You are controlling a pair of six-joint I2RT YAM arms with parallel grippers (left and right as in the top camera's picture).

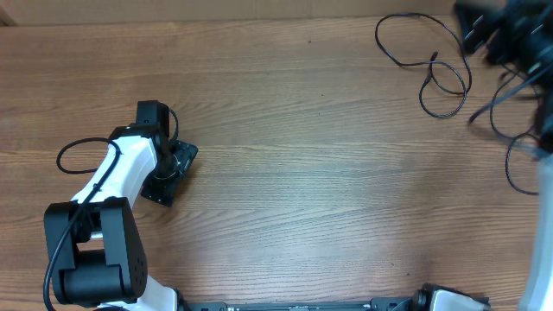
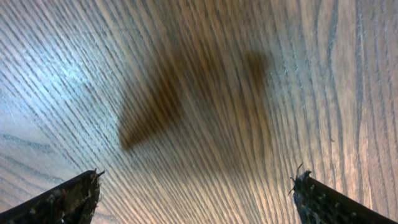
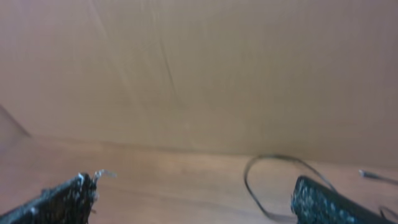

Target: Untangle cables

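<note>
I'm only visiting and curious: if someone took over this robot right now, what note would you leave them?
Left gripper: open, empty, low over the bare table, near left.
Right gripper: open, nothing between its fingers, at the far right by the cables; blurred in the overhead view.
Cables: loose crossing loops at the far right.
Done: one strand visibly separated.
Left: pick the other strands apart and lay them out.

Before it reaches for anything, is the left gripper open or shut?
Open: the left gripper has its fingers wide apart over the table, nothing between them.
</note>
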